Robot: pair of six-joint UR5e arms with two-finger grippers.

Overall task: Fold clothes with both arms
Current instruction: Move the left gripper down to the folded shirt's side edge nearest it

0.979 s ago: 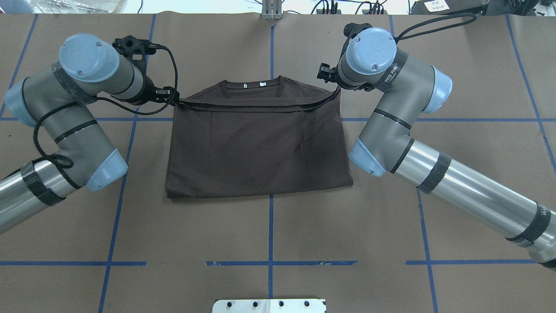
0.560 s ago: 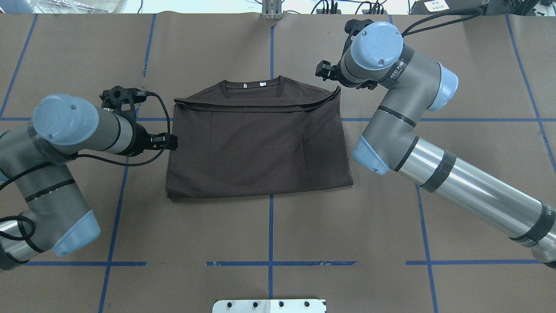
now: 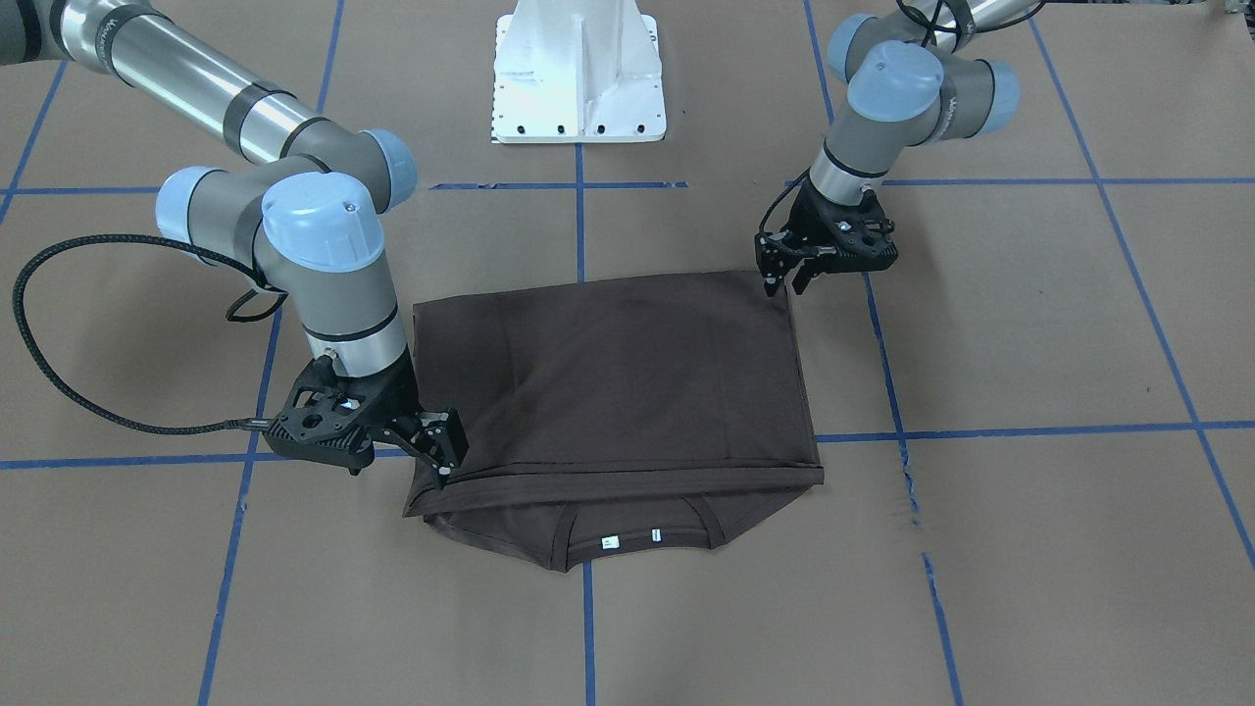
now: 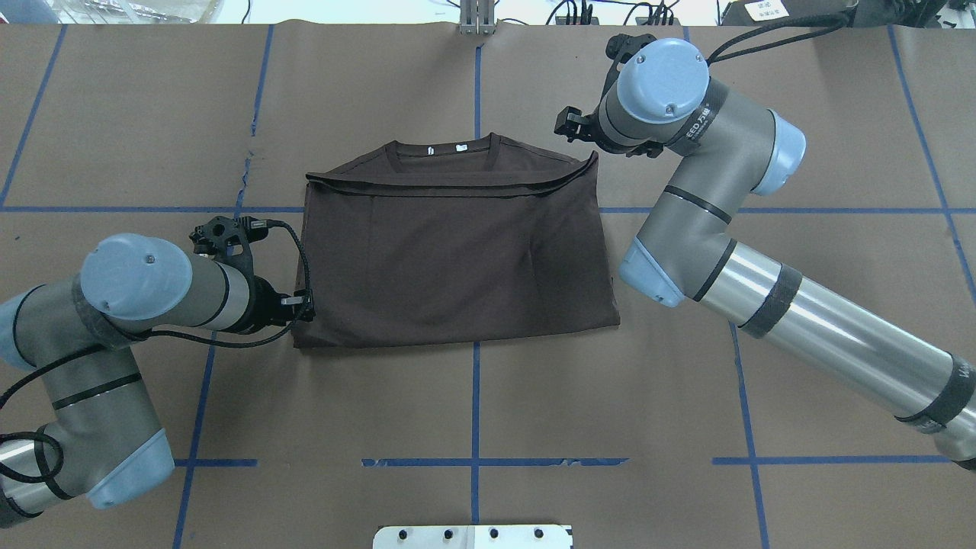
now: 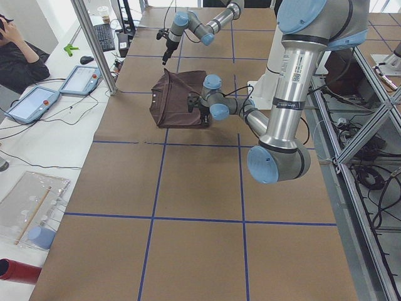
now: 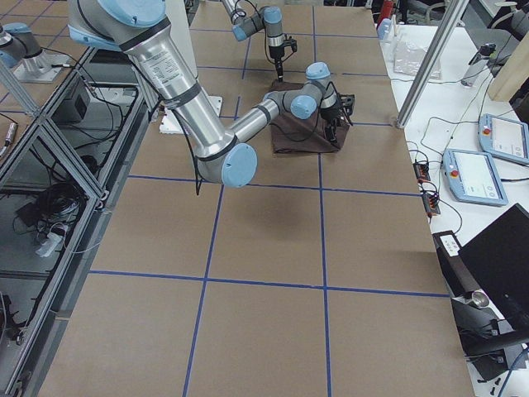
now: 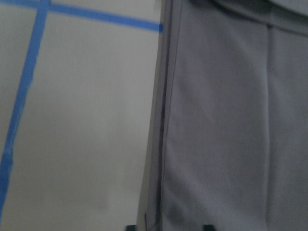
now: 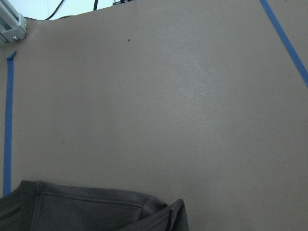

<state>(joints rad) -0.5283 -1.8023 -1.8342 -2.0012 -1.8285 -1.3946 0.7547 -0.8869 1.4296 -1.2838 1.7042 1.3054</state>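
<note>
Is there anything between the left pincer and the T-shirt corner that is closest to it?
Nothing visible does. The left pincer is open right at that corner of the T-shirt, with only bare table beside it.

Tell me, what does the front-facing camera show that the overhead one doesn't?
Only front-facing: most of the white base, and the left end effector with its fingers spread at a corner of the shirt. Only overhead: the metal post and cables past the table's far edge; the base is just a sliver there. Both: the folded shirt, its white tags, the left arm, the right arm and the blue tape grid.
</note>
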